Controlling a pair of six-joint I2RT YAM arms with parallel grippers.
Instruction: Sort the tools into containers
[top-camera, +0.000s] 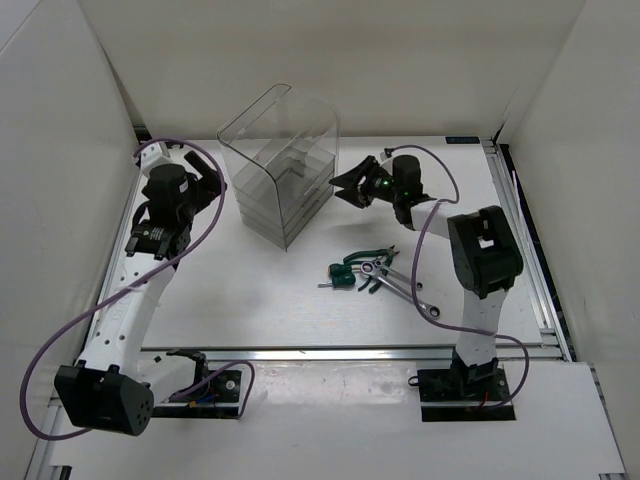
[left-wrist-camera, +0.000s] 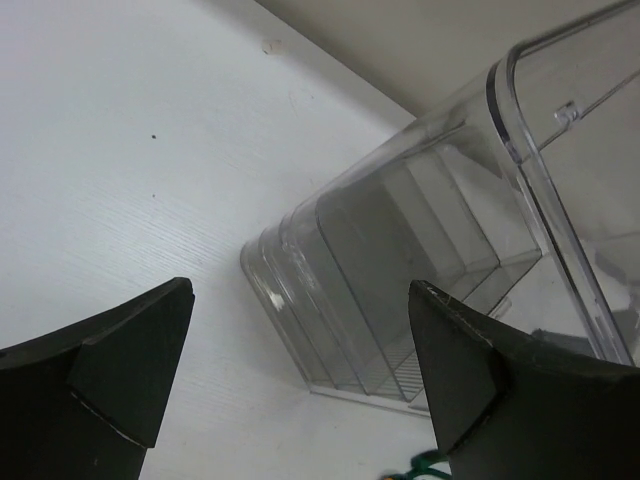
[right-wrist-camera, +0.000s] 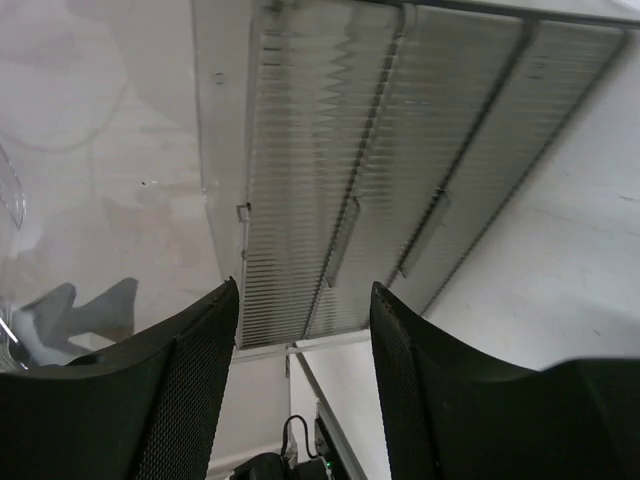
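Observation:
The containers are stacked smoky-clear drawers in a tall transparent organiser (top-camera: 283, 170) at the back middle of the table. The tools (top-camera: 375, 272) lie in a loose pile to its right front: green-handled pliers (top-camera: 366, 256), a stubby green screwdriver (top-camera: 338, 277) and silver wrenches (top-camera: 405, 288). My right gripper (top-camera: 343, 187) hovers at the organiser's right side, open, with nothing between its fingers. In the right wrist view the gripper (right-wrist-camera: 303, 290) faces the ribbed drawers (right-wrist-camera: 380, 150). My left gripper (top-camera: 212, 178) stands wide open and empty to the left of the organiser (left-wrist-camera: 400, 260).
White walls enclose the table on three sides. An aluminium rail (top-camera: 350, 352) runs along the front edge and another (top-camera: 530, 250) along the right side. A purple cable (top-camera: 210, 225) loops beside the left arm. A bit of green handle (left-wrist-camera: 425, 465) shows low in the left wrist view.

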